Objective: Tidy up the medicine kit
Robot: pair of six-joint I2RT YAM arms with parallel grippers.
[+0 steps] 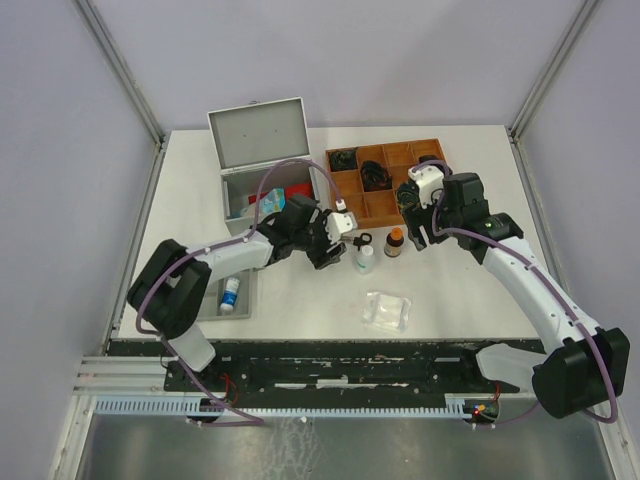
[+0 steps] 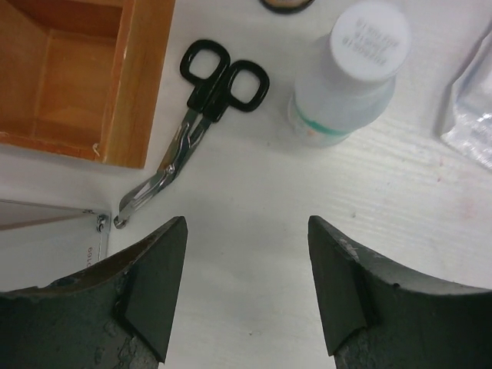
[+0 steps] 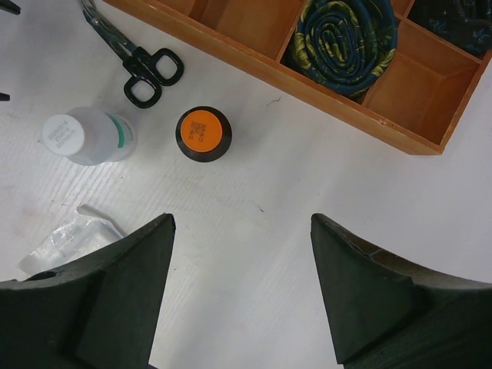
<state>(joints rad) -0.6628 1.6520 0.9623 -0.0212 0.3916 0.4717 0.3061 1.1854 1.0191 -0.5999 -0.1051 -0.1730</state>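
- The left claw (image 2: 246, 231) is open, its two dark fingers well apart with only bare white table (image 2: 254, 192) between them; it holds nothing.
- Just beyond its fingers lie black-handled metal scissors (image 2: 204, 115), blade tips toward the claw, beside a corner of the brown wooden compartment tray (image 2: 138, 84).
- A clear plastic bottle with a white cap (image 2: 346, 84) stands upright next to the scissors.
- The left arm bends at an elbow near the table's left edge, and its forearm reaches rightward to the middle.
- The right claw (image 3: 242, 223) also gapes wide and empty, pointing down at the table.
- Ahead of it stands a small dark bottle with an orange cap (image 3: 203, 133), apart from the tray's front wall.
- The right arm stretches from the near right corner up and leftward, its wrist bent over the tray's near edge.
- The silver-grey rectangular metal medicine kit (image 1: 258, 135) sits open at the far left, lid upright, behind the left claw.
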